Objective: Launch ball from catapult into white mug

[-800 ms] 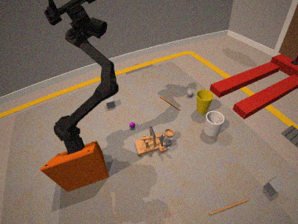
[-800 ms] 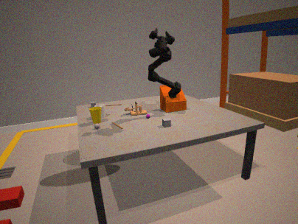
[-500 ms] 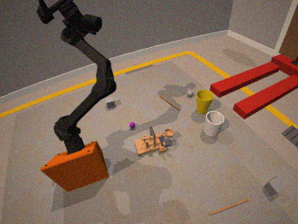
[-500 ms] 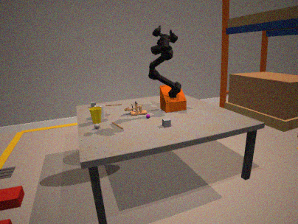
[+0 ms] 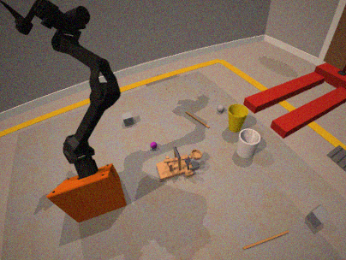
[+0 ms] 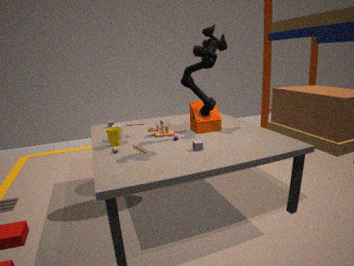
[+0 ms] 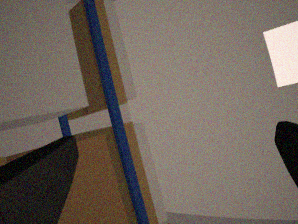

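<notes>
1. The step in hand, as I judge it, is still the opening one: getting the ball. The purple ball, most likely the one meant, lies on the table, just off the catapult at its 10 to 11 o'clock in the top view.

2. The pincer is wide open with nothing in it, high above the table, out toward 11 o'clock from the orange base. The wrist view shows no ball.

3. The next move calls for swinging toward 2 o'clock from the base, turning the fingers downward, and closing gently around the ball. It could roll if nudged.

4. Loading comes after: the catapult's small cup sits at its 2 o'clock end, a narrow place to release.

5. The white mug stands between 2 and 3 o'clock from the catapult. Aim needs checking before firing, since the yellow cup stands near the mug's 11 o'clock and could catch a stray shot.
</notes>
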Robot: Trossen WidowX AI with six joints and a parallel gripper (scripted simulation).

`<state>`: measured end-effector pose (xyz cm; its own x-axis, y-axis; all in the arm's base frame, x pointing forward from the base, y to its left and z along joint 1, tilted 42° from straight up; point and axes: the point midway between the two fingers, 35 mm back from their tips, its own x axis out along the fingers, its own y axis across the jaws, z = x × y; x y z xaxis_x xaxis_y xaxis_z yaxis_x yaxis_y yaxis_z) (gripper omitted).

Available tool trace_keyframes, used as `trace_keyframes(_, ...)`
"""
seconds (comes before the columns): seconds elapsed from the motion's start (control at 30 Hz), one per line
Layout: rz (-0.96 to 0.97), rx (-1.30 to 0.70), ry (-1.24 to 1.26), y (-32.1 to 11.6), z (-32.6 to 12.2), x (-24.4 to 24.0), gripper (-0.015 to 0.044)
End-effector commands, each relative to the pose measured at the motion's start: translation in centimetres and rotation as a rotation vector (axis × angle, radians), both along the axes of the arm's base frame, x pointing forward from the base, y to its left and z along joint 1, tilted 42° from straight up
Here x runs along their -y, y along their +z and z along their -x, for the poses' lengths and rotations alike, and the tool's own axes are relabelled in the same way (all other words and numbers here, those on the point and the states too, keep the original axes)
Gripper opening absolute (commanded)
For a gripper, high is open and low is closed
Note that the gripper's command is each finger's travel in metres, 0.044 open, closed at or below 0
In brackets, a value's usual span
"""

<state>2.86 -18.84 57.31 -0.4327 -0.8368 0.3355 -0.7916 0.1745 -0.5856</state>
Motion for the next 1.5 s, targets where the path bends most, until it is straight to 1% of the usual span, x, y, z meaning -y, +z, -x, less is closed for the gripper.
trace_keyframes(0.0,0.086,0.066,-0.028,0.9,2.4,-1.3,0.0440)
trace_keyframes(0.17,0.183,0.127,-0.065,1.9,5.0,-2.9,0.0440)
trace_keyframes(0.33,0.234,0.095,-0.162,2.9,7.0,-4.2,0.0440)
trace_keyframes(0.5,0.334,0.167,-0.257,3.3,10.5,-7.4,0.0440)
trace_keyframes(0.93,0.546,0.225,-0.301,4.0,13.2,-11.8,0.0440)
trace_keyframes(1.2,0.741,0.288,-0.447,3.6,16.4,-18.6,0.0440)
trace_keyframes(1.47,0.926,0.319,-0.579,2.5,18.0,-25.3,0.0440)
